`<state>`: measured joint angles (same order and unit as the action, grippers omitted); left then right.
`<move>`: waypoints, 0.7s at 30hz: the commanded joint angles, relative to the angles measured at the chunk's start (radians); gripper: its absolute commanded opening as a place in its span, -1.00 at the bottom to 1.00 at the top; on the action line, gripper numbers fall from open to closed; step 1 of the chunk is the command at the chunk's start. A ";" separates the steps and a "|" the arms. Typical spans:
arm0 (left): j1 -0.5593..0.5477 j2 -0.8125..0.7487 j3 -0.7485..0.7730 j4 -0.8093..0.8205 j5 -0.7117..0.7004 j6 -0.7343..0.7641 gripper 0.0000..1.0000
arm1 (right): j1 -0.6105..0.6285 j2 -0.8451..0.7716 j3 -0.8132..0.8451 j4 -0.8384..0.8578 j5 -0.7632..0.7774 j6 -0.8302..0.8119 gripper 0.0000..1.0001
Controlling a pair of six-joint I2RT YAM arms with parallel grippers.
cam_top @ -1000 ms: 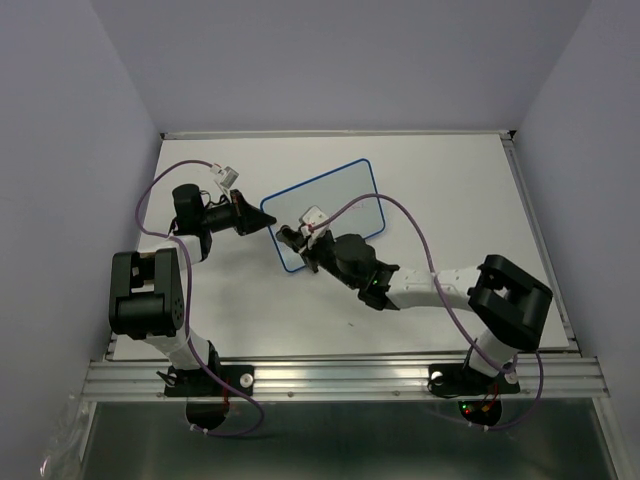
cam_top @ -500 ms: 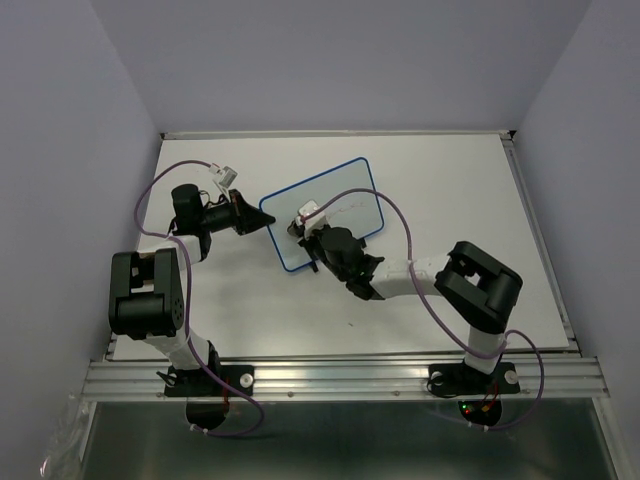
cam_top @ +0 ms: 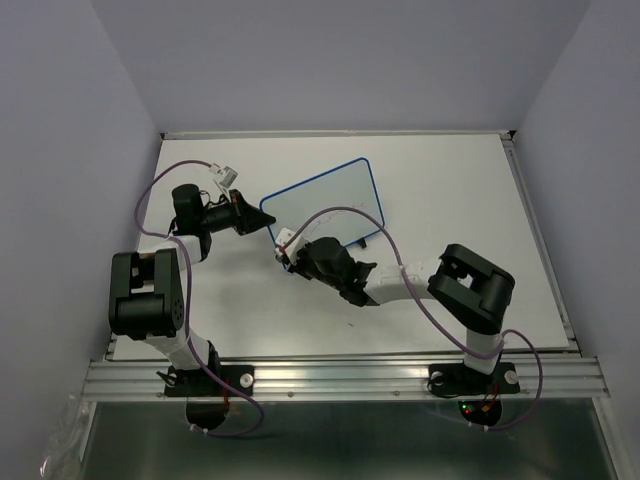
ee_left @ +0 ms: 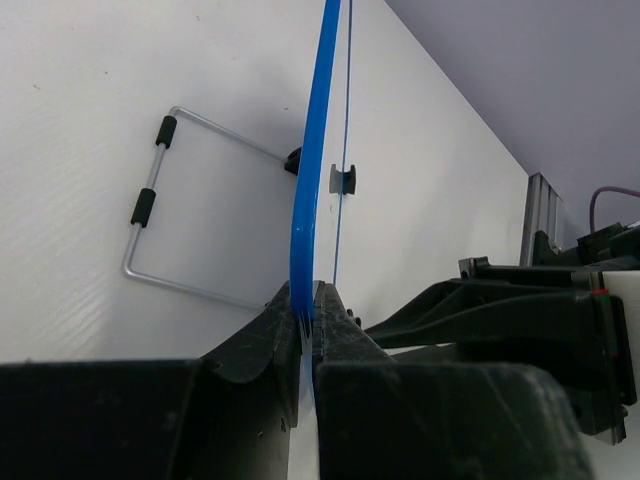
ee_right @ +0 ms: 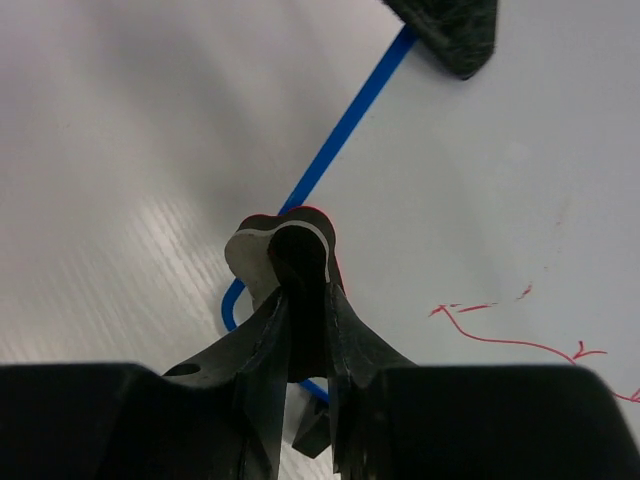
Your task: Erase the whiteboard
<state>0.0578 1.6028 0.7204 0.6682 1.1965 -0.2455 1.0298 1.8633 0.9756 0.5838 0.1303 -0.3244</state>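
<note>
The whiteboard (cam_top: 320, 195), white with a blue rounded frame, lies near the middle of the table. My left gripper (cam_top: 262, 222) is shut on its left corner. In the left wrist view the blue frame edge (ee_left: 312, 180) runs straight into the closed jaws of my left gripper (ee_left: 308, 305). My right gripper (cam_top: 286, 254) is shut on a small black eraser (ee_right: 300, 245) with a pale felt face, pressed at the board's near left corner. Red marker lines (ee_right: 500, 335) show on the board (ee_right: 480, 190) to the eraser's right.
A wire stand (ee_left: 150, 200) with black sleeves lies on the white table (cam_top: 450, 180) behind the board. Grey walls close in the left, far and right sides. My right arm (cam_top: 400, 282) stretches across the table's near middle. A metal rail (cam_top: 340, 375) runs along the near edge.
My right gripper has come down with the eraser and a little toward the near edge, to the board's near left corner. The left gripper holds still.
</note>
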 commanded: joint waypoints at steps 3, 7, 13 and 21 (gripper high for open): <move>-0.006 -0.004 -0.021 -0.022 -0.155 0.101 -1.00 | 0.038 0.063 0.051 -0.150 -0.043 -0.067 -0.99; -0.006 -0.004 -0.021 -0.022 -0.155 0.103 -1.00 | 0.038 0.068 0.052 -0.119 0.023 -0.048 -0.99; -0.006 -0.003 -0.021 -0.022 -0.158 0.101 -1.00 | 0.038 0.030 0.041 -0.012 0.194 0.011 -0.99; -0.006 -0.003 -0.021 -0.022 -0.158 0.103 -1.00 | 0.029 0.010 0.037 0.074 0.382 0.056 -0.98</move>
<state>0.0578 1.6012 0.7204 0.6685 1.1938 -0.2447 1.0821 1.8870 1.0069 0.5549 0.3412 -0.2977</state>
